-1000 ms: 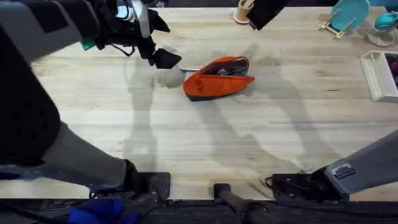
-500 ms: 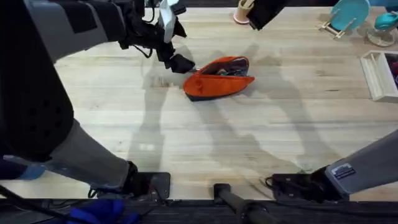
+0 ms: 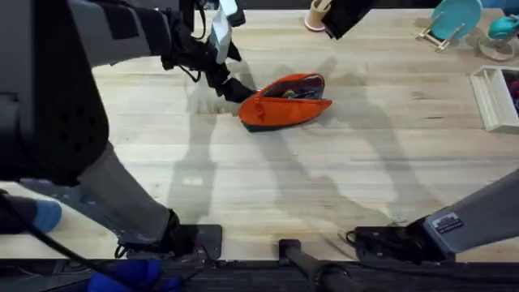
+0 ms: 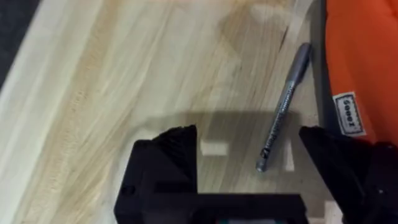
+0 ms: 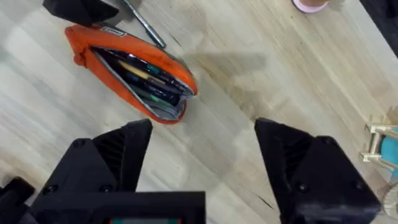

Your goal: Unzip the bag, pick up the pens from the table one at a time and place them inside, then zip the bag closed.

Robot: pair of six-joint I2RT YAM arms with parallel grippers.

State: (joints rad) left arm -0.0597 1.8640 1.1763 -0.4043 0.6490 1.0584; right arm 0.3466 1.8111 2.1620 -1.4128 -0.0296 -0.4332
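The orange bag (image 3: 284, 104) lies on the table (image 3: 324, 178) near the middle, its zipper open. In the right wrist view the bag (image 5: 124, 56) shows dark pens (image 5: 149, 78) inside it. A silver pen (image 4: 283, 112) lies on the wood right beside the bag's orange side (image 4: 360, 62). My left gripper (image 4: 249, 158) is open and low over this pen, whose near end sits between the fingers. From above, the left gripper (image 3: 233, 88) is at the bag's left end. My right gripper (image 5: 205, 158) is open and empty, held high behind and to the right of the bag.
A pink cup (image 3: 316, 16) stands at the back edge. Teal items on stands (image 3: 454, 20) sit at the back right, and a white tray (image 3: 493, 99) lies at the right edge. Bare wood stretches in front of the bag.
My left gripper has moved right and down to the bag's left end, now covering the silver pen from above. The bag and the right arm have not moved.
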